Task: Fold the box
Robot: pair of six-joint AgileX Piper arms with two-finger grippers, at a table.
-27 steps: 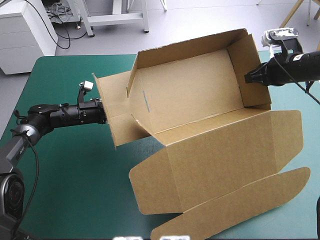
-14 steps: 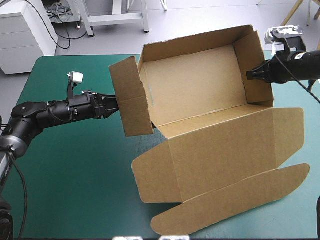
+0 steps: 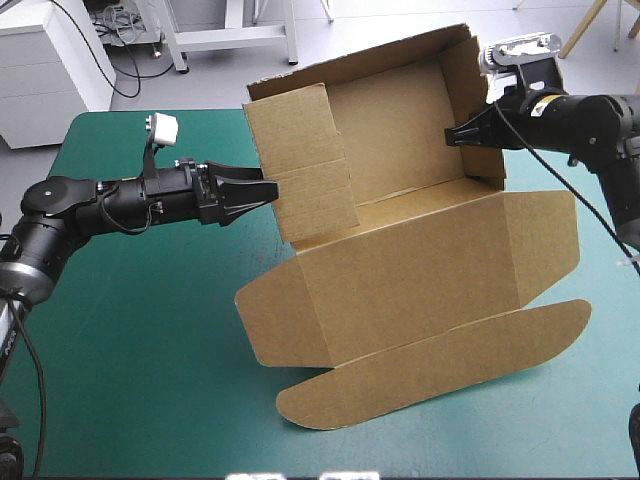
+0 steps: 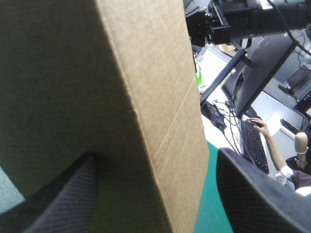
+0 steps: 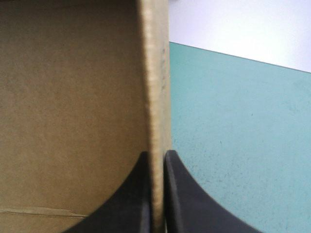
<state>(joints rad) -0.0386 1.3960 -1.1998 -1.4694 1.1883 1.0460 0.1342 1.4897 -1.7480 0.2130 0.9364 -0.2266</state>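
The brown box (image 3: 400, 280) stands as an open tray tipped toward me, its lid and rounded tuck flap (image 3: 430, 365) flat on the teal-green table (image 3: 130, 350). My left gripper (image 3: 268, 190) is open at the box's left end. Its black fingers (image 4: 53, 204) stand wide apart, with the upright left side flap (image 3: 305, 160) between them. In the left wrist view the box (image 4: 97, 97) fills the space ahead of the left gripper (image 4: 158, 155). My right gripper (image 3: 450, 135) is shut on the right end wall. That wall's edge (image 5: 154, 87) runs between the fingers of the right gripper (image 5: 155, 155).
Bare teal-green cover (image 5: 233, 121) lies beyond the right wall and across the table's left and front-left. The tuck flap reaches close to the table's front edge. A white cabinet (image 3: 50, 60) stands off the far left corner.
The box has shifted left and tipped up more. Its left side flap swung from splayed outward to upright at the tray's left end. The right gripper moved left and inward with it, and the left gripper rose.
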